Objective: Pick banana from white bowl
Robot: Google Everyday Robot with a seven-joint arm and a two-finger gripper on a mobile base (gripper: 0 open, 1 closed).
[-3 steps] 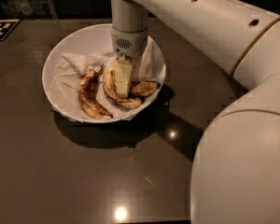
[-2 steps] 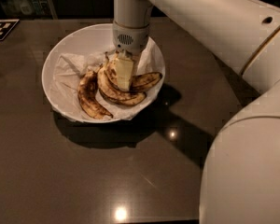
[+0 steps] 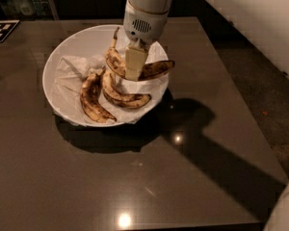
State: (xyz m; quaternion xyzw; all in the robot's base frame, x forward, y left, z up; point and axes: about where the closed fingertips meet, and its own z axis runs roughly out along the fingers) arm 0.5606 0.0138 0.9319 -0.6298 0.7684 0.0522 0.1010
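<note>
The white bowl (image 3: pixel 79 42) sits on the dark table, lined with crumpled white paper. My gripper (image 3: pixel 125 74) hangs from above over the bowl's right half and is shut on the banana (image 3: pixel 155 69). This spotted yellow banana is held crosswise just above the other fruit. Its long thin stem (image 3: pixel 116 34) points to the back and its dark end points right. Two more bananas lie in the bowl: a brown-mottled one (image 3: pixel 90 99) at the front left and a yellower one (image 3: pixel 124 98) under the gripper.
The dark glossy table (image 3: pixel 135 177) runs toward me, with its right edge next to the floor (image 3: pixel 260 81). A black-and-white marker tag (image 3: pixel 1 30) lies at the table's far left corner. My arm's white body shows at the lower right (image 3: pixel 284 211).
The gripper has closed on the banana and raised it off the other bananas in the bowl. The arm's big white body has swung out of the right side of the view.
</note>
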